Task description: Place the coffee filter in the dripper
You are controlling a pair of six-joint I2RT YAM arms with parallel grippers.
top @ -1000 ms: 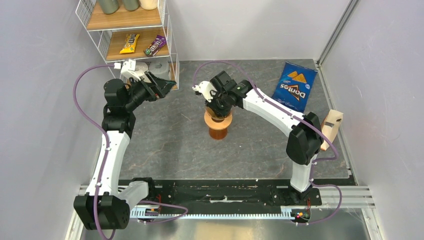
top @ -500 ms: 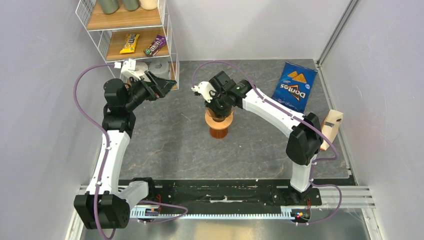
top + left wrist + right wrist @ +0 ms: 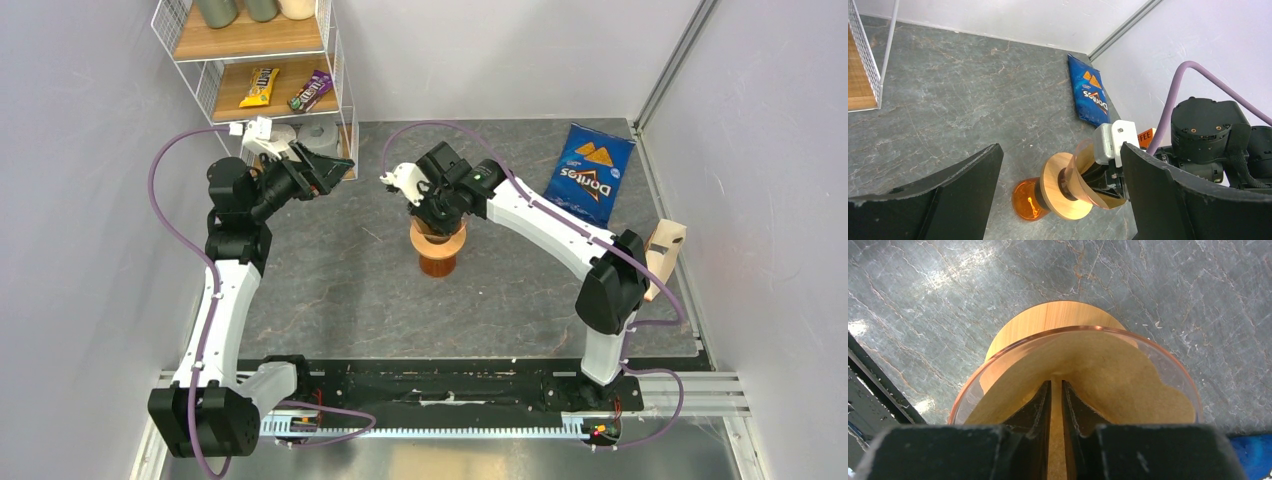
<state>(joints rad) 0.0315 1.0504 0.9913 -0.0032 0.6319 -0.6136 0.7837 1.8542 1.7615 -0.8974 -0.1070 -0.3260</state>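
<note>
One coffee filter within right pincer

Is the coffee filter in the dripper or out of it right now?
In. The right wrist view shows the coffee filter lying inside the clear cone of the dripper, with the right gripper pinching it.

"Doritos" stands in white letters on the blue crisp bag, well off to the right of the right gripper. Just behind that gripper's wrist, an orange tag shows only "FFE".
</note>
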